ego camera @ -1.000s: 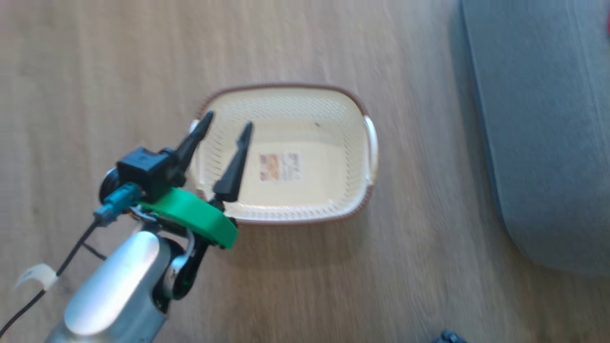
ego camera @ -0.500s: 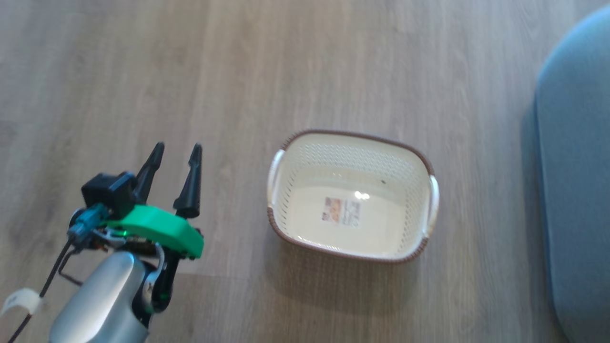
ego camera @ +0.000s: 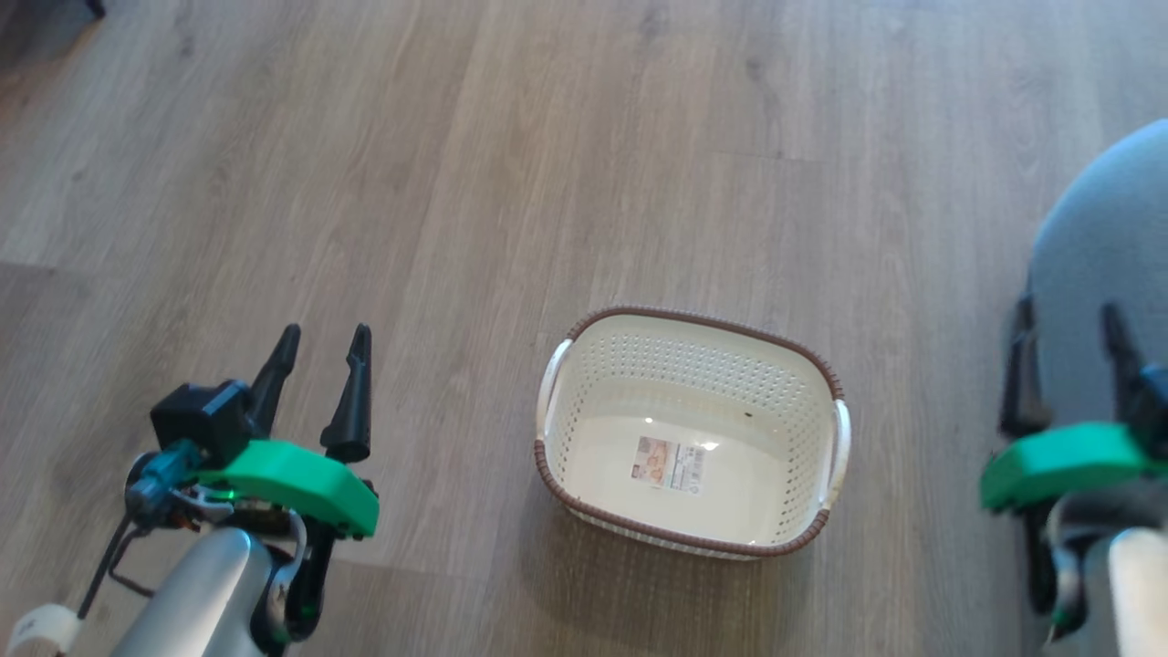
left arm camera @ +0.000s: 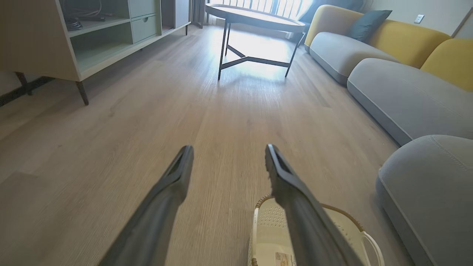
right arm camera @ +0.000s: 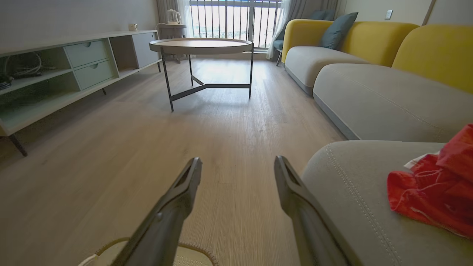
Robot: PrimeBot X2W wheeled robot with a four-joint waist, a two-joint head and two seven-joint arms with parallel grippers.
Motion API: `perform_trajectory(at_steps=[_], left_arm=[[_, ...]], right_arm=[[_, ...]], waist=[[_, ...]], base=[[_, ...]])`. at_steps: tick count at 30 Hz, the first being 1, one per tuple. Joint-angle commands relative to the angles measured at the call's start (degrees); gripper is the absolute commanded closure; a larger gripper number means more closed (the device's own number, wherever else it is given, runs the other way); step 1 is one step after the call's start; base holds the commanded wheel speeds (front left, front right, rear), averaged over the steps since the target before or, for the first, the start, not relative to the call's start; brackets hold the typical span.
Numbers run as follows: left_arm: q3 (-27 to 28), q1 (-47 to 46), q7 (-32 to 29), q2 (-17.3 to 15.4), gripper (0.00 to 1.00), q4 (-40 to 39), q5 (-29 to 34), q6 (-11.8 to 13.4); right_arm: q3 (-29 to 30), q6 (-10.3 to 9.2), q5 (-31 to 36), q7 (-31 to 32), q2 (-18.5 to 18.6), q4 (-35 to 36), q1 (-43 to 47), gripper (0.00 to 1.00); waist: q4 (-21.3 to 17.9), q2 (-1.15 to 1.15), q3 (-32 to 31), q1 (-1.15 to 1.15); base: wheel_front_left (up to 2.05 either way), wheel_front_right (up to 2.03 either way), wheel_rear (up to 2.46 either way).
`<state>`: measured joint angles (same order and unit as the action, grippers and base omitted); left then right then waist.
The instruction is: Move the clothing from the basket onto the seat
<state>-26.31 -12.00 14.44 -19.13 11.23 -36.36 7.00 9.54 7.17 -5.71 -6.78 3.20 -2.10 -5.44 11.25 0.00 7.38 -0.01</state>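
The cream perforated basket [ego camera: 703,318] with a brown rim stands on the wooden floor, holding nothing but a label sticker; its rim also peeks into the left wrist view [left arm camera: 347,216] and the right wrist view [right arm camera: 196,248]. Red clothing [right arm camera: 432,192] with white trim lies bunched on the grey seat [right arm camera: 351,177], whose rounded corner shows at the head view's right edge [ego camera: 1095,237]. My left gripper [ego camera: 326,333] hovers open over bare floor left of the basket, nothing between its fingers [left arm camera: 228,147]. My right gripper [ego camera: 1066,310] is open beside the seat's corner [right arm camera: 238,160].
Ahead on the floor stands a round coffee table [right arm camera: 201,46] on thin dark legs. A low cabinet [right arm camera: 55,70] with drawers runs along the left wall. A grey and yellow sofa [right arm camera: 369,88] lines the right side. Open floor lies between them.
The head camera has shifted. My left gripper, over the basket's left end a second ago, now hangs well to its left, still open. My right gripper has come into the head view.
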Motion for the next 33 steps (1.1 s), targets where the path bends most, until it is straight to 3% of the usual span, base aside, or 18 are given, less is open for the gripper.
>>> perform_trajectory(at_steps=[1, 10, 23, 24, 33], left_arm=[[3.2, -1.2, 0.5, -0.3, 0.00, -2.0, 0.8, -0.3], [5.7, 2.2, 0.5, 2.2, 0.00, -1.7, 3.6, -2.2], [6.8, 3.2, 0.6, 3.0, 0.00, -0.6, 5.8, -4.9], [4.6, 5.1, 0.0, 3.6, 1.00, 1.0, 5.5, -5.0], [4.7, 6.8, -0.9, 4.8, 1.00, 4.3, 3.1, -5.3]], right_arm=[[-2.2, 0.32, 0.8, -1.6, 0.1, 0.9, -0.2, 0.00], [-5.3, 0.32, 0.9, -6.6, -0.3, -4.0, 3.8, 0.00], [-5.4, 0.32, -1.2, -8.0, -0.3, -5.6, 5.1, 0.00], [-4.1, 0.00, -0.9, -7.3, -0.7, -7.2, 5.9, 1.00], [-4.2, 0.00, -4.0, -6.3, -1.0, -11.4, 5.9, 1.00]], waist=[[-0.8, 0.00, -0.5, 0.01], [-3.4, 0.00, -2.1, 0.01], [-5.1, 0.00, -2.5, 0.01], [-5.1, 0.00, -2.5, 0.01], [-5.4, 0.00, -2.7, 0.01]], base=[[0.00, 0.00, 0.00], [0.00, 0.00, 0.00], [0.00, 0.00, 0.00], [0.00, 0.00, 0.00], [0.00, 0.00, 0.00]])
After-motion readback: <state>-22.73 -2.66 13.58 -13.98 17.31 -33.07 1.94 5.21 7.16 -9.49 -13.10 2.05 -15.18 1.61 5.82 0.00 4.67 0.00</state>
